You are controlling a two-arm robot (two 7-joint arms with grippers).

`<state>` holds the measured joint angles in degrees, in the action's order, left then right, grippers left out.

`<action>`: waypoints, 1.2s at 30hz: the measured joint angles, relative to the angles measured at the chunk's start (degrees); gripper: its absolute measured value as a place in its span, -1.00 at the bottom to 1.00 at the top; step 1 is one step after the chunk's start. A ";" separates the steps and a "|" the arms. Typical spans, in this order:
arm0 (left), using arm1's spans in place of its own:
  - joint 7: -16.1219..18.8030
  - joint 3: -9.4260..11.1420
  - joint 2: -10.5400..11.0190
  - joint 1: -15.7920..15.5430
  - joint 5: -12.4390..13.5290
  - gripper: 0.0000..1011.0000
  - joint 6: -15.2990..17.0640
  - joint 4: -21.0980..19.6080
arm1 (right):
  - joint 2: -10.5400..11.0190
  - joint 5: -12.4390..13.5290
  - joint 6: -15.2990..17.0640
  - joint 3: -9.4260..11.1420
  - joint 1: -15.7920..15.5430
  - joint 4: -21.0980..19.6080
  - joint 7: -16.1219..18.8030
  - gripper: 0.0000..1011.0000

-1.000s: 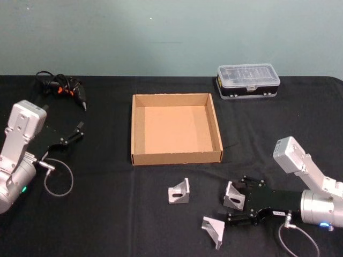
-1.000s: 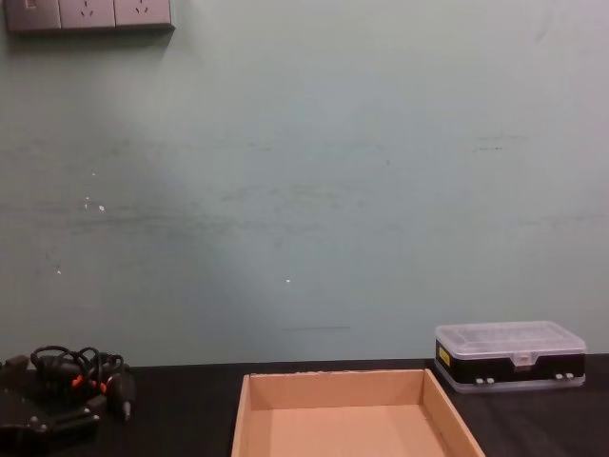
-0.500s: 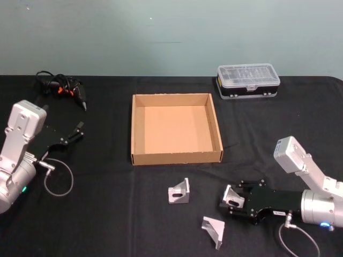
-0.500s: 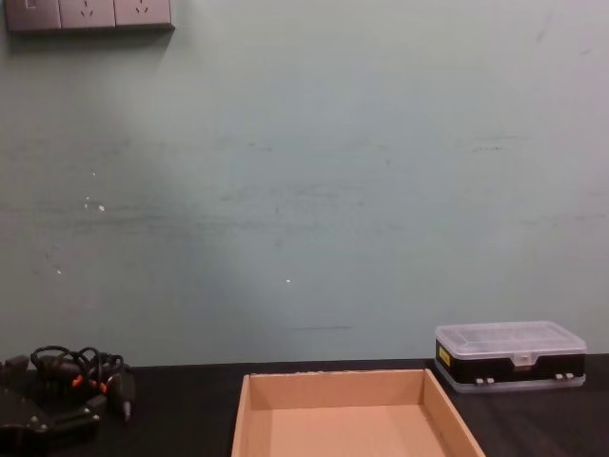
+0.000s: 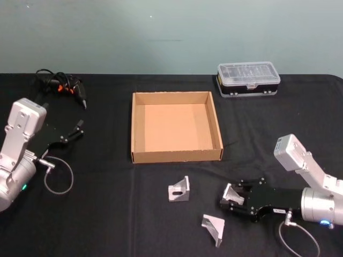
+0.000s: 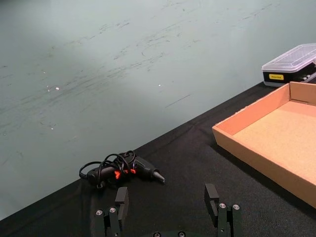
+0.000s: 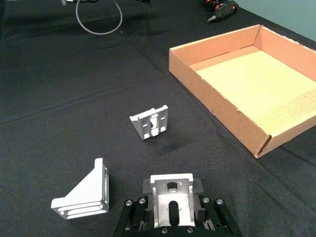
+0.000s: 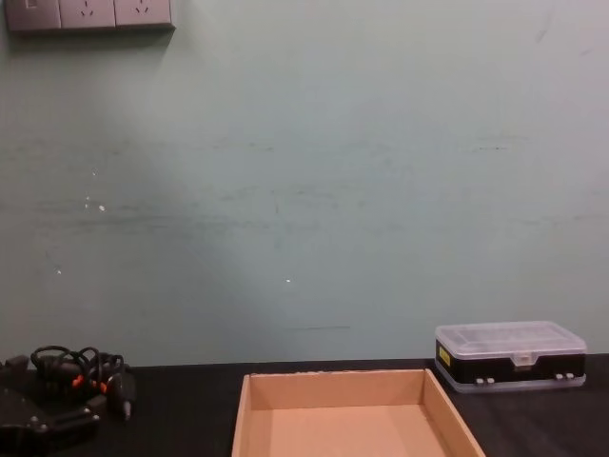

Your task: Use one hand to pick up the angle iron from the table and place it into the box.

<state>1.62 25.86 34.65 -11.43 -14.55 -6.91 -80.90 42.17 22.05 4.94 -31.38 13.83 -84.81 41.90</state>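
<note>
My right gripper [image 5: 233,198] is gripping one angle iron [image 7: 171,200]; the box [image 5: 176,156] is waiting empty; left gripper [image 5: 72,134] idling wide.

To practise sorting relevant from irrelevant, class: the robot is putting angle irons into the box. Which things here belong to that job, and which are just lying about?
Job: right hand, shut on the gripped angle iron; middle angle iron; front angle iron; box; table.
Lying about: clear-lidded case; corded tool; left hand, parked open at the table's left.
</note>
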 joint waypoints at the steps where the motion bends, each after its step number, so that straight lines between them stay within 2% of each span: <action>1: 0.00 0.00 0.00 0.00 0.00 1.00 0.00 0.00 | 0.01 0.02 -0.01 0.09 -0.09 -0.09 -0.04 -0.11; 4: 0.00 0.00 0.00 0.00 0.00 1.00 0.00 0.00 | 0.16 0.60 -0.48 1.20 -1.14 -1.68 -1.49 -0.10; 6: 0.00 0.00 0.00 0.00 0.00 1.00 0.00 0.00 | 0.41 1.43 -0.63 2.78 -2.30 -4.34 -3.30 -0.10; 10: 0.00 0.00 0.00 0.00 0.00 1.00 0.00 0.00 | 0.35 2.03 0.43 4.20 -2.47 -7.18 -5.18 -0.11; 13: 0.00 0.00 0.00 0.00 0.00 1.00 0.00 0.00 | -0.30 2.30 1.62 4.61 -1.62 -8.19 -5.93 -0.11; 18: 0.00 0.00 0.00 0.00 0.00 1.00 0.00 0.00 | -3.79 2.74 5.50 4.08 2.46 -7.33 -7.40 -0.11; 23: 0.00 0.00 0.00 0.00 0.00 1.00 0.00 0.00 | -7.83 2.80 9.11 2.63 6.75 -3.44 -9.03 -0.11; 27: 0.00 0.00 0.00 0.00 0.00 1.00 0.00 0.00 | -12.25 2.24 12.29 1.14 11.53 2.51 -11.05 -0.10; 28: 0.00 0.00 0.00 0.00 0.00 1.00 0.00 0.00 | -12.25 2.24 12.29 1.14 11.53 2.51 -11.05 -0.10; 30: 0.00 0.00 0.00 0.00 0.00 1.00 0.00 0.00 | -14.80 1.90 13.21 0.56 13.99 6.41 -11.98 -0.10; 32: 0.00 0.00 0.00 0.00 0.00 1.00 0.00 0.00 | -16.06 1.75 13.40 0.37 15.12 8.35 -12.43 -0.10; 34: 0.00 0.00 0.00 0.00 0.00 1.00 0.00 0.00 | -18.33 1.38 13.55 0.10 17.07 12.21 -13.23 -0.11; 36: 0.00 0.00 0.00 0.00 0.00 1.00 0.00 0.00 | -18.91 1.30 13.55 0.06 17.52 13.29 -13.45 -0.11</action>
<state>1.62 25.86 34.64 -11.43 -14.54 -6.91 -80.90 23.26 23.35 18.49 -31.33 31.35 -71.53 28.46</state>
